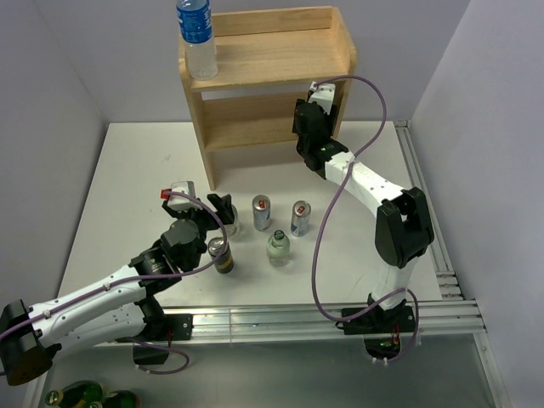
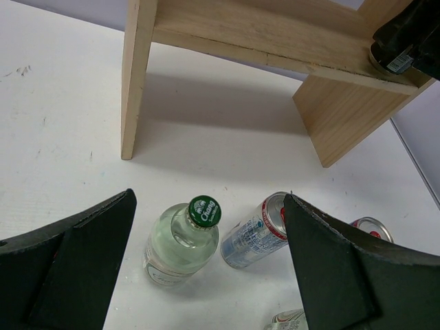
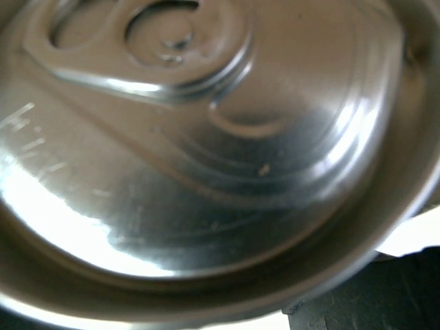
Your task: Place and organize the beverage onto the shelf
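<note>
**Stage shown: delivery of one drink to the lower tier, with the next pick being lined up.**

Left: the left gripper [image 2: 210, 199] is released, its jaws spread wide and holding nothing. It hovers over a green-capped glass bottle [image 2: 182, 240] that stands on the table [image 1: 136, 170] between the two fingers but apart from both. To close on this bottle, the fingers would probably have to descend to its body and centre on it without nudging the silver can [image 2: 254, 230] just beside it.

Centre: the shelf [image 1: 280, 55] stands at the far edge, with a water bottle [image 1: 197, 38] upright at the left end of its top tier.

Right: the right gripper [image 1: 310, 119] is clenched on a can [image 3: 206, 151] at the right end of the lower tier. The next move there likely calls for setting the can fully down and letting go before backing out.

Comparison of views: the overhead view gives the layout but hides the held can behind the wrist. The left wrist view shows that can's base at the tier's board, though whether it rests there cannot be told. The right wrist view shows only the can's lid, nothing of the shelf.
</note>
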### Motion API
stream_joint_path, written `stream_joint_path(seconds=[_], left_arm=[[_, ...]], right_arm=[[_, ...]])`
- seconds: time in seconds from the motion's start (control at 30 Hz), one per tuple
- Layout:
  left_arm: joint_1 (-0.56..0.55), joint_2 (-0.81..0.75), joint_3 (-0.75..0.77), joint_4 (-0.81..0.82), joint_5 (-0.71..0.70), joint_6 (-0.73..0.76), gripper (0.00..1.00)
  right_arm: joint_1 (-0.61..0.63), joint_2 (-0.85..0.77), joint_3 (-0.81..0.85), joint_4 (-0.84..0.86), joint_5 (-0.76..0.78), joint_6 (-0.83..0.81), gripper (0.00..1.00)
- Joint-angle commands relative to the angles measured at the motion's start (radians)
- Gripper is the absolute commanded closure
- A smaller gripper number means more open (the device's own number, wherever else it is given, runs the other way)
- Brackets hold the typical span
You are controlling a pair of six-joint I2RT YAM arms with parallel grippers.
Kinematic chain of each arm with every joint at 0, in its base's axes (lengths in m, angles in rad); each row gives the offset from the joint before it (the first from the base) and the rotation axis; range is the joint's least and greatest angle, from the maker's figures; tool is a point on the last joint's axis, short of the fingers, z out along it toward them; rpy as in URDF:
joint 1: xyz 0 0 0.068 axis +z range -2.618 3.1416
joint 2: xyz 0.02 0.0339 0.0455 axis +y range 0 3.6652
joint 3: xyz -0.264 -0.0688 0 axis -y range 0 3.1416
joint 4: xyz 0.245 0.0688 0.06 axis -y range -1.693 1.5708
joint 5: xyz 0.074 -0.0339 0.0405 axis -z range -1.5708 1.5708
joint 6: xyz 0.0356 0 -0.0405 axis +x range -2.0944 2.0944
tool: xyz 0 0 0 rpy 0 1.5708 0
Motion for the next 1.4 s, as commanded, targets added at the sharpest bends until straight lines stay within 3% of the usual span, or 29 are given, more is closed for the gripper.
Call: stream_joint_path(seconds=[0.0, 0.03, 0.1, 0.13, 0.87, 1.37], left_arm=[[0.004, -0.001, 0.002, 0.034, -0.007, 0.017, 0.04], [0.004, 0.000, 0.002, 0.034, -0.005, 0.018, 0.04], [0.004, 0.000, 0.002, 0.033, -0.005, 0.017, 0.04], [0.005, 0.000, 0.002, 0.033, -0.007, 0.017, 0.04], [0.005, -0.004, 0.000, 0.031, -0.010, 0.017, 0.04], [0.005, -0.018, -0.001, 0.028, -0.007, 0.015, 0.04]], right_arm=[[-0.006, -0.007, 0.056, 0.075, 0.031, 0.008, 0.58], [-0.006, -0.010, 0.052, 0.076, 0.030, 0.014, 0.43], [-0.006, -0.016, 0.046, 0.078, 0.033, 0.015, 0.35], [-0.006, -0.017, 0.044, 0.080, 0.031, 0.017, 0.27], [0.036, -0.172, -0.082, 0.107, 0.045, 0.023, 0.22], [0.150, -0.359, -0.256, 0.084, 0.099, 0.048, 0.21]])
